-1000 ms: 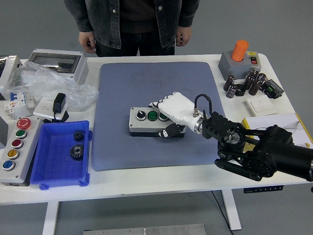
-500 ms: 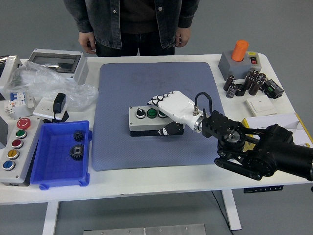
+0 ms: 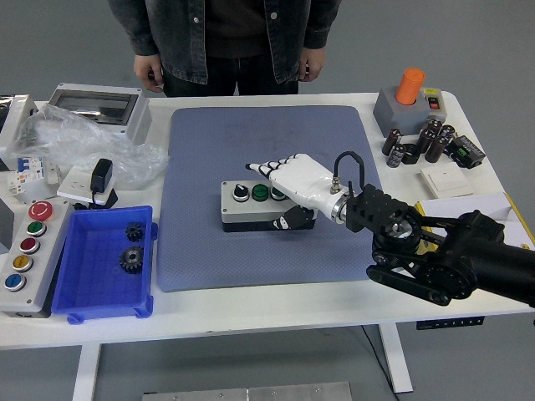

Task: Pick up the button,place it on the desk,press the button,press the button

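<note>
At centre frame, the right hand is seen with white fingers stretched flat, grasping nothing, over the button box lying on the blue mat of the worktop. The thumb is tucked against the box's front edge. A press off-centre could tip or slide the box, or the selector knob could be struck instead of the green button.

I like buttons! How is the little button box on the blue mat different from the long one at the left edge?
The small button box lies on the mat under the robot's right hand; the long button box sits untouched on the bare table. The small one shows a black knob and green buttons; the long one shows red, green and blue ones. Both are grey.
</note>
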`<state>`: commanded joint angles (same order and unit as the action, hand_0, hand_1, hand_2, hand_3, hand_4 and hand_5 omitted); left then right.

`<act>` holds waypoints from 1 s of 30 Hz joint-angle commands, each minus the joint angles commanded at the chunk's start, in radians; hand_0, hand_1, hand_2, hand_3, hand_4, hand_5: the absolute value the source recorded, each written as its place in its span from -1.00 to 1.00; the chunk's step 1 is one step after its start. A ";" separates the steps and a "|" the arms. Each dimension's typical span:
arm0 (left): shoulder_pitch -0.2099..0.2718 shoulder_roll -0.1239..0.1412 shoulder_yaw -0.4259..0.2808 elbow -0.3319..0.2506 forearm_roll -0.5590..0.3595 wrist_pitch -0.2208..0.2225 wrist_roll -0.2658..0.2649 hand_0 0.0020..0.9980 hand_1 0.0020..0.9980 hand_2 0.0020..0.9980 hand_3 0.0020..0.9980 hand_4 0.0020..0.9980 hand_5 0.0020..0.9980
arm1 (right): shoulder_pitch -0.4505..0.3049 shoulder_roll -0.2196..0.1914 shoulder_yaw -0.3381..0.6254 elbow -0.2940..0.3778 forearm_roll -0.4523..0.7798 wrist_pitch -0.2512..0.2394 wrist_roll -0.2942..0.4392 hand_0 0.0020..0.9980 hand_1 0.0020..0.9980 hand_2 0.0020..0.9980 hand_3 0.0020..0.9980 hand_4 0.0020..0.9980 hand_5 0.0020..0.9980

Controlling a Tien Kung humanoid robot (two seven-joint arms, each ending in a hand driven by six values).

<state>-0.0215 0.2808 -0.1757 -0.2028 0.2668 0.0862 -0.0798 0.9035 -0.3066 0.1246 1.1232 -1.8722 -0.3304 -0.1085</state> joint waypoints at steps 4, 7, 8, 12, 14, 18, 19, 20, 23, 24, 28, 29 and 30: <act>0.002 -0.001 0.003 0.000 -0.004 -0.001 -0.003 0.14 0.25 0.21 0.24 0.62 -0.41 | -0.028 -0.060 0.069 0.081 0.031 -0.002 0.000 0.25 0.51 0.88 1.00 1.00 -0.10; 0.005 -0.002 0.013 0.001 -0.015 -0.001 -0.004 0.14 0.25 0.21 0.24 0.62 -0.41 | -0.071 -0.118 0.136 0.161 0.064 -0.006 0.004 0.25 0.51 0.88 1.00 1.00 -0.10; 0.007 -0.002 0.016 0.002 -0.018 -0.001 -0.004 0.14 0.25 0.21 0.24 0.62 -0.41 | -0.089 -0.138 0.160 0.191 0.073 -0.004 0.002 0.25 0.51 0.88 1.00 1.00 -0.10; 0.010 -0.004 0.020 0.002 -0.022 -0.002 -0.005 0.14 0.25 0.21 0.24 0.62 -0.41 | -0.158 -0.214 0.255 0.308 0.076 -0.006 -0.035 0.28 0.55 0.95 1.00 1.00 0.00; 0.010 -0.005 0.020 0.002 -0.023 -0.002 -0.005 0.14 0.25 0.21 0.24 0.62 -0.41 | -0.182 -0.240 0.293 0.356 0.042 -0.004 -0.071 0.28 0.55 0.95 1.00 1.00 0.00; 0.010 -0.004 0.021 0.002 -0.024 -0.001 -0.005 0.14 0.25 0.21 0.24 0.62 -0.41 | -0.197 -0.278 0.337 0.452 -0.067 0.059 -0.172 0.29 0.56 0.91 1.00 1.00 0.02; 0.010 -0.004 0.022 0.002 -0.025 -0.001 -0.005 0.14 0.25 0.21 0.24 0.62 -0.41 | -0.194 -0.282 0.334 0.467 -0.087 0.074 -0.191 0.29 0.56 0.91 1.00 1.00 0.02; 0.009 -0.004 0.022 0.003 -0.026 -0.001 -0.005 0.14 0.25 0.21 0.24 0.62 -0.41 | -0.188 -0.286 0.326 0.485 -0.110 0.094 -0.214 0.29 0.56 0.91 1.00 1.00 0.02; 0.008 -0.003 0.025 0.003 -0.029 0.000 -0.005 0.14 0.25 0.21 0.24 0.62 -0.41 | -0.163 -0.293 0.290 0.533 -0.168 0.168 -0.291 0.23 0.44 0.46 1.00 0.56 -0.25; 0.008 -0.003 0.027 0.003 -0.030 0.000 -0.005 0.14 0.25 0.21 0.24 0.62 -0.41 | -0.153 -0.293 0.273 0.546 -0.169 0.199 -0.320 0.23 0.44 0.46 1.00 0.56 -0.25; 0.009 -0.002 0.035 0.003 -0.040 0.000 -0.005 0.14 0.26 0.21 0.24 0.62 -0.41 | -0.129 -0.293 0.241 0.576 -0.135 0.297 -0.407 -0.17 -0.06 -0.35 0.88 -0.22 -0.91; 0.009 -0.002 0.038 0.003 -0.043 0.001 -0.005 0.14 0.26 0.21 0.24 0.62 -0.41 | -0.125 -0.293 0.239 0.581 -0.126 0.315 -0.422 -0.17 -0.06 -0.35 0.88 -0.22 -0.91; 0.010 -0.001 0.042 0.004 -0.046 0.001 -0.005 0.14 0.26 0.21 0.24 0.62 -0.41 | -0.121 -0.294 0.236 0.586 -0.117 0.338 -0.440 -0.17 -0.06 -0.35 0.88 -0.22 -0.91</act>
<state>-0.0118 0.2796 -0.1342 -0.1992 0.2209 0.0869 -0.0847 0.7826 -0.6005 0.3610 1.7096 -1.9892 0.0076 -0.5487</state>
